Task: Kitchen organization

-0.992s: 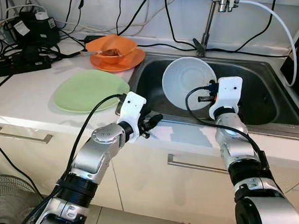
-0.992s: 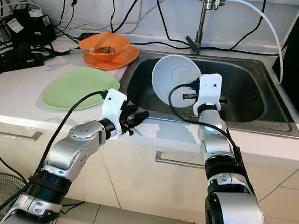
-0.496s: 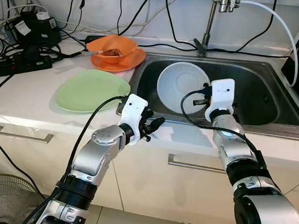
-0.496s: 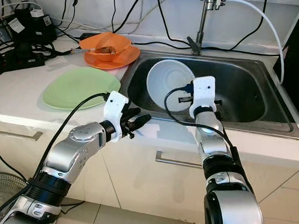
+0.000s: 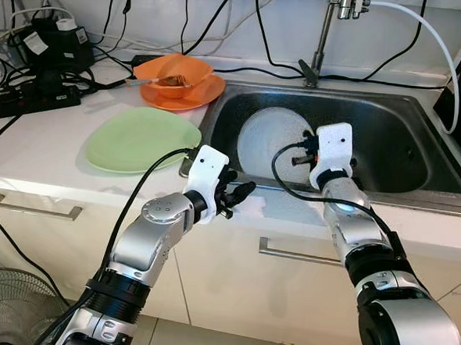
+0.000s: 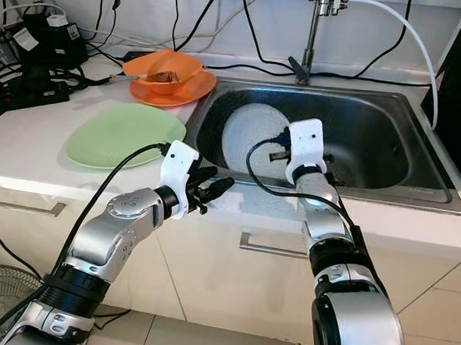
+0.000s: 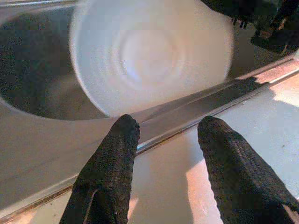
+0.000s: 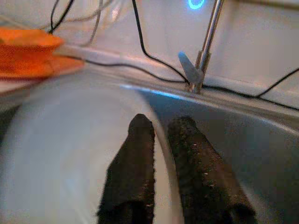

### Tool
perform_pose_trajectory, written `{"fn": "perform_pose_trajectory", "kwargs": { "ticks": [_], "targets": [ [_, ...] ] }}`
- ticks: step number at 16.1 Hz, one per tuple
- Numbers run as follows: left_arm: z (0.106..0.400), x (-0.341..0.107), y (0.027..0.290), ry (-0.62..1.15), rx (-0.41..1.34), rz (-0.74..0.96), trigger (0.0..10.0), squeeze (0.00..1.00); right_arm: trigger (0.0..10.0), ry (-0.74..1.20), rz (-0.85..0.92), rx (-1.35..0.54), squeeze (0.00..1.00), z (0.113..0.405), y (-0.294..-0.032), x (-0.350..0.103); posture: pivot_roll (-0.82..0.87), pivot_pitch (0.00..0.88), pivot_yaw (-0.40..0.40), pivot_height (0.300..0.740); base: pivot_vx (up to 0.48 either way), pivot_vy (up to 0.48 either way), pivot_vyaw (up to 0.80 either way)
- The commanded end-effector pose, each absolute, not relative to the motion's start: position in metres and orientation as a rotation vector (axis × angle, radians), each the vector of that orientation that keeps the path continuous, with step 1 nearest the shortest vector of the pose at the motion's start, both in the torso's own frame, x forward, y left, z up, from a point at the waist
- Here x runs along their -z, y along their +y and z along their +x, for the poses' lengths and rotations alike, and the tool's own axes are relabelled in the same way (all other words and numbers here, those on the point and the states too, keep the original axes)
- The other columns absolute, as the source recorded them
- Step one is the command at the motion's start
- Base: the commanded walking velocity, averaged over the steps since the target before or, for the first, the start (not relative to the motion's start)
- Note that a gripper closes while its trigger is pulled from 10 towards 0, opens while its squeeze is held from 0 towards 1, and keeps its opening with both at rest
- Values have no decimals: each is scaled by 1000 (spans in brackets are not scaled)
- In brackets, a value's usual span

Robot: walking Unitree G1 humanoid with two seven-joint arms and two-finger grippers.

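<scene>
The white bowl (image 5: 273,144) stands tilted on edge inside the sink (image 5: 404,144), at its left half, with the open side facing the front rim; its outline is motion-blurred. The right gripper (image 8: 159,135) pinches the bowl's rim: one finger lies inside the wall, the other outside, and the rim passes between them. The right arm reaches over the sink's front rim to the bowl. The faucet (image 5: 323,33) stands beyond this gripper, at the back of the sink. The left gripper (image 7: 168,135) hovers over the counter edge just before the sink's front rim, fingers spread apart and grasping nothing; the bowl lies directly ahead of it, across the rim. A green plate (image 5: 142,140) rests flat on the counter to the left of this gripper, near it. Farther back stands an orange bowl (image 5: 174,71) on an orange plate (image 5: 204,93), near the sink's left rear corner. Black cables (image 5: 32,82) run along the wall and counter at far left.
</scene>
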State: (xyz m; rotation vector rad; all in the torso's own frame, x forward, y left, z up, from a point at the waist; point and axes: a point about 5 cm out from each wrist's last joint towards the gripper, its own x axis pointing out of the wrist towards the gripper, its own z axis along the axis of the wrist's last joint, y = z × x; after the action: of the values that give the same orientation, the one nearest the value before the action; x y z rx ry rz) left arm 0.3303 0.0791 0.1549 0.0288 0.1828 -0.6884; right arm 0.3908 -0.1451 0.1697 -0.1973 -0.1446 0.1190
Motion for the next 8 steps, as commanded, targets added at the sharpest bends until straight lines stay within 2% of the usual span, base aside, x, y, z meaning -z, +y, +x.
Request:
{"fn": "perform_pose_trajectory", "kwargs": {
  "ticks": [1, 8],
  "targets": [
    [329, -157, 78, 175, 702, 41, 10000, 0, 10000, -175, -208, -136, 0, 393, -139, -178, 27, 0, 77, 740, 0, 0, 0],
    [329, -156, 78, 171, 697, 52, 10000, 0, 10000, -170, -197, -145, 0, 392, -135, -175, 25, 0, 80, 740, 0, 0, 0]
  ]
}}
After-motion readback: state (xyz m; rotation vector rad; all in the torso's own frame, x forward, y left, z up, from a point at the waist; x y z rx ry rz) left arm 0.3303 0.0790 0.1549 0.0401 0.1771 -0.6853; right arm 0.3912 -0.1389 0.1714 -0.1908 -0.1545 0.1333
